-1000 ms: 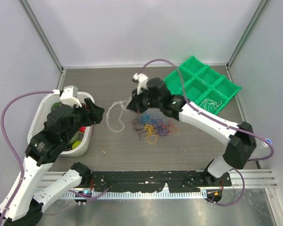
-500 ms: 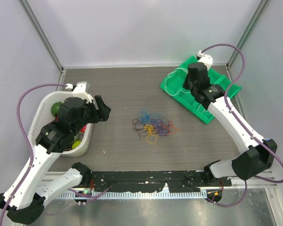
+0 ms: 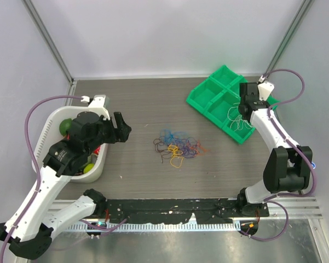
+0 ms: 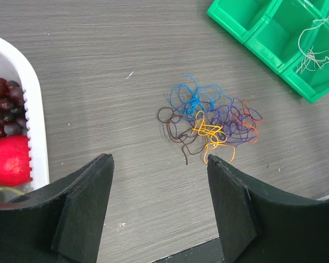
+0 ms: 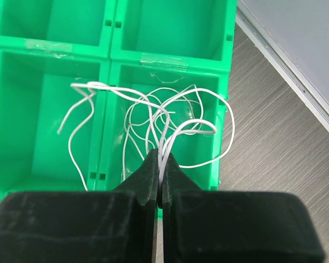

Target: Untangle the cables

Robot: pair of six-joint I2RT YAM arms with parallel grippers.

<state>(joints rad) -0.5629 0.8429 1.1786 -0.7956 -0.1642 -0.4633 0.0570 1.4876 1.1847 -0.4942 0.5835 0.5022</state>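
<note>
1. White basket (image 3: 46,124), far left of the worktop (image 3: 142,104). It holds a red fruit (image 4: 8,160), dark grapes (image 4: 3,112) and something green. Not part of the job.

2. Left fingers (image 4: 82,208). Spread wide with nothing between them, hanging above the worktop on the basket side of the pile. I log almost no shift here over the last second.

3. Tangle (image 3: 178,149), mid-worktop. Blue, purple, orange, yellow and dark brown cables are looped through one another, with a trace of red at its right edge. A second ago a white strand trailed on the worktop to the left of this heap; that strand is gone from there now. The heap itself looks undisturbed.

4. Green tray (image 3: 205,94), far right, divided into compartments.

5. Right fingers (image 5: 150,175). Pinched shut on a white strand (image 5: 180,131). A second ago they were beside the heap; they have since swung across and now stand over the tray's right-hand end. The held strand loops above a compartment where other white strands (image 5: 137,118) lie, one straying over the divider into the neighbouring cell.

6. Reading: one white cable is separated and awaits release; the coloured ones remain knotted, so I judge most of the work is ahead.
</note>
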